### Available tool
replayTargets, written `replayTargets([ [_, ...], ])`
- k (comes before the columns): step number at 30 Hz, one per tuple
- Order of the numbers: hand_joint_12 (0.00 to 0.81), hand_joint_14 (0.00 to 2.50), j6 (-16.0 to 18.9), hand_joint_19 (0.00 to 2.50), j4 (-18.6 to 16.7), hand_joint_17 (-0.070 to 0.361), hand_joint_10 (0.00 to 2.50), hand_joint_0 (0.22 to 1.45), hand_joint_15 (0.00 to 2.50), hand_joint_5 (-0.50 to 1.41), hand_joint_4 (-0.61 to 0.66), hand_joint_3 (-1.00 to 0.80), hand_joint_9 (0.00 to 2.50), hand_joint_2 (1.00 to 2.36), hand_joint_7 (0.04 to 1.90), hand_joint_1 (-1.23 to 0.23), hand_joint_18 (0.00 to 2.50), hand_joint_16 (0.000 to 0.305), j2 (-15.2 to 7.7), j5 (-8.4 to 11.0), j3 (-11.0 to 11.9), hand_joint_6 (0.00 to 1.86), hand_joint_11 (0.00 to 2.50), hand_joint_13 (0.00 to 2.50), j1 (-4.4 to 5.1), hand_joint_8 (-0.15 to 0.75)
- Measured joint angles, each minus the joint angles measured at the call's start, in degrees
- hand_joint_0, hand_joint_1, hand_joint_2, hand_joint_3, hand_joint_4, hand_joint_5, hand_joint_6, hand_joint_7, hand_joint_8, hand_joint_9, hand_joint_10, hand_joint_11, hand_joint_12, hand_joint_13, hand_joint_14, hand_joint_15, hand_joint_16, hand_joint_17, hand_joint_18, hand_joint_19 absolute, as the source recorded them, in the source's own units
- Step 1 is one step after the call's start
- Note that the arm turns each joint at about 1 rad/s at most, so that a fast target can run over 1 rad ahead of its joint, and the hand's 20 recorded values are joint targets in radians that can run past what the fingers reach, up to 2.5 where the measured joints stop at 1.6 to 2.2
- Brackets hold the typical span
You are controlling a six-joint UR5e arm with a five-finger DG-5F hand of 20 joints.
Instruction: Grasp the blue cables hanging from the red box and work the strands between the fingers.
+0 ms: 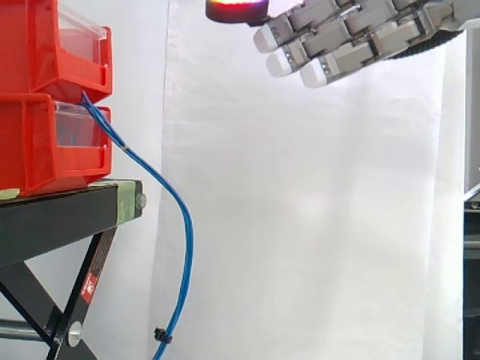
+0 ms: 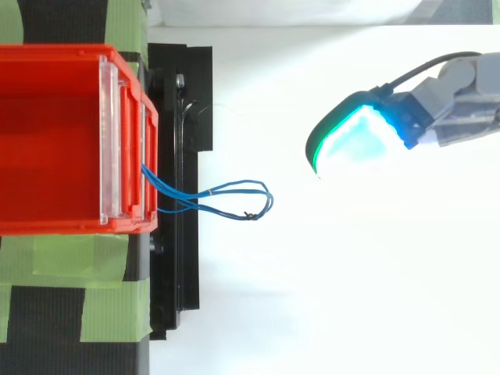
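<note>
hand (image 1: 352, 37) hovers up high, fingers straight and holding nothing, well apart from the blue cables (image 1: 182, 247). cables dangle from the stacked red bins (image 1: 30, 75).

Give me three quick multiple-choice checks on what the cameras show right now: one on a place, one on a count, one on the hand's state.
1. Where is the hand relative to the blue cables in the side view?
A. Above and to their right, apart from them.
B. Closed round them.
C. Inside a bin.

2. How many red bins are stacked on the black stand?
A. One.
B. Two.
C. Four.

3. How are the hand's fingers?
A. Curled round the cables.
B. Pinching a bin's rim.
C. Straight, holding nothing.

Answers:
1 A: the white curtain shows between the hand and the cables.
2 B: in the side view, one bin sits on another.
3 C: the fingers reach out straight with nothing between them.
</note>
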State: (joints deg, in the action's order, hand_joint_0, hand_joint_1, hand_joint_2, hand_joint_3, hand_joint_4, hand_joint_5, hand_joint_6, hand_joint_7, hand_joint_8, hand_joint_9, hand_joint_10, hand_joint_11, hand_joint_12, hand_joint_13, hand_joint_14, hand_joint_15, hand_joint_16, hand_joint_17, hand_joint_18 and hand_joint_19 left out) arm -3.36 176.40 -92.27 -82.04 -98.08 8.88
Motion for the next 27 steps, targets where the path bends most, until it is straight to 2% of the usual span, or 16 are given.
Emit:
replayTargets([
  [8, 0.357, 0.0, -0.2, 0.23, -9.0, 0.159, 0.0, 0.63, 0.22, -0.48, 0.14, -1.0, 0.0, 1.0, 0.67, -0.26, 0.0, 0.07, 0.0, 0.57, -6.6, 0.0, 0.11, 0.0, 0.11, 0.292],
  [11, 0.358, 0.0, -0.3, 0.24, -12.5, 0.159, 0.0, 0.63, 0.22, -0.48, 0.14, -1.0, 0.0, 1.0, 0.68, -0.26, 0.0, 0.071, 0.0, 2.39, -8.9, 0.0, 0.11, 0.0, 0.2, 0.293],
  [13, 0.358, 0.0, -0.3, 0.23, -14.1, 0.158, 0.0, 0.63, 0.22, -0.47, 0.14, -1.0, 0.0, 1.0, 0.68, -0.26, 0.0, 0.07, 0.0, 4.42, -10.1, 0.01, 0.11, 0.0, 0.32, 0.293],
  [15, 0.358, 0.0, -0.4, 0.23, -15.1, 0.158, 0.0, 0.63, 0.23, -0.47, 0.14, -1.0, 0.0, 1.0, 0.68, -0.26, 0.0, 0.07, -0.1, 6.32, -11.1, 0.0, 0.11, 0.0, 0.47, 0.294],
  [19, 0.358, 0.0, -0.5, 0.23, -16.8, 0.158, 0.0, 0.63, 0.22, -0.47, 0.14, -1.0, 0.0, 1.0, 0.68, -0.26, 0.0, 0.07, -0.4, 8.89, -13.1, 0.01, 0.11, 0.0, 0.96, 0.296],
  [23, 0.357, 0.0, -0.4, 0.23, -18.8, 0.158, 0.0, 0.63, 0.23, -0.47, 0.15, -1.0, 0.0, 1.0, 0.68, -0.26, 0.0, 0.07, -2.1, 10.52, -14.4, 0.01, 0.12, 0.0, 1.39, 0.295],
  [27, 0.357, 0.0, 0.6, 0.23, -20.8, 0.158, 0.0, 0.63, 0.23, -0.47, 0.15, -1.0, 0.0, 1.0, 0.68, -0.26, 0.0, 0.07, -6.0, 11.06, -14.9, 0.01, 0.12, 0.0, 1.62, 0.296],
])
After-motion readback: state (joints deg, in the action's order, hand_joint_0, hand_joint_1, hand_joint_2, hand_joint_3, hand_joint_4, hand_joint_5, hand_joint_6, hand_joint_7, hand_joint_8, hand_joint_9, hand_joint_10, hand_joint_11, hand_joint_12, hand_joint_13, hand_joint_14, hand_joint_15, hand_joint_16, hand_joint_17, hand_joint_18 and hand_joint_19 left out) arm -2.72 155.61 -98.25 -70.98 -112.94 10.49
